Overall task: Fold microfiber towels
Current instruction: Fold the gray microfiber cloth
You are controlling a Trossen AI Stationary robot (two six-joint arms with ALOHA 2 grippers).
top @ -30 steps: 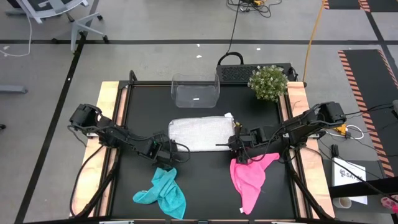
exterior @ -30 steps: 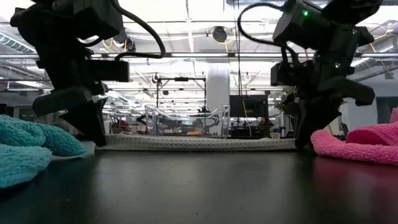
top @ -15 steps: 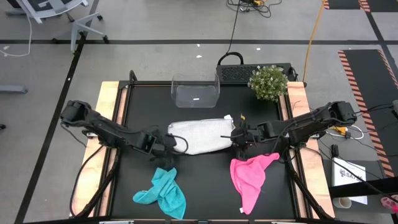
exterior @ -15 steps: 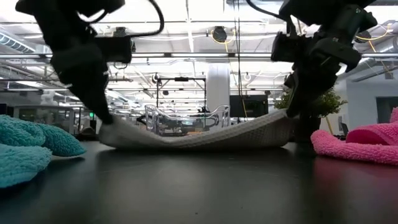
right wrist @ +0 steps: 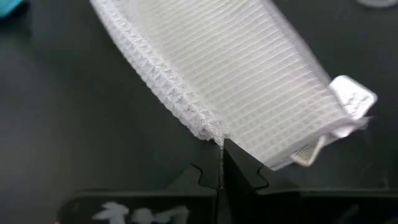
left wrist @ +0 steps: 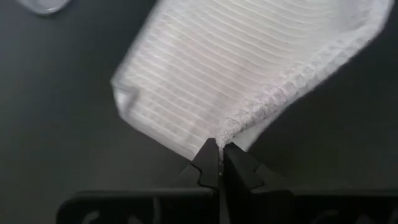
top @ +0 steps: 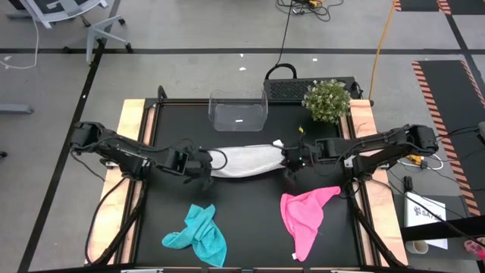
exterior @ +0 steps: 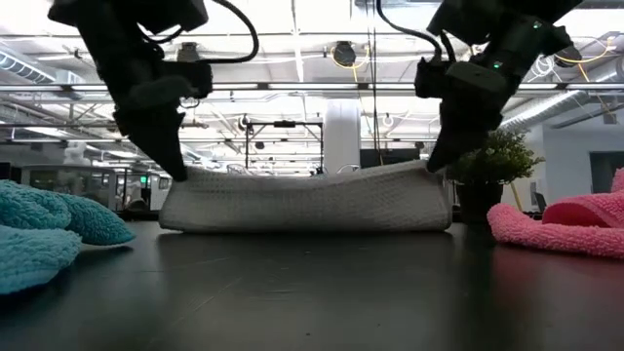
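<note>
Spanning the gap between the two grippers, the grey-white towel (top: pixel 242 160) hangs lifted along its near edge over the black bench (top: pixel 250 220), its far part resting on the surface. The left gripper (top: pixel 206 161) is pinched tight on the towel's left corner, the right gripper (top: pixel 289 158) on its right corner. The pink towel (top: pixel 305 216) lies crumpled just nearward of the right gripper; the teal towel (top: pixel 198 235) nearward of the left one.
</note>
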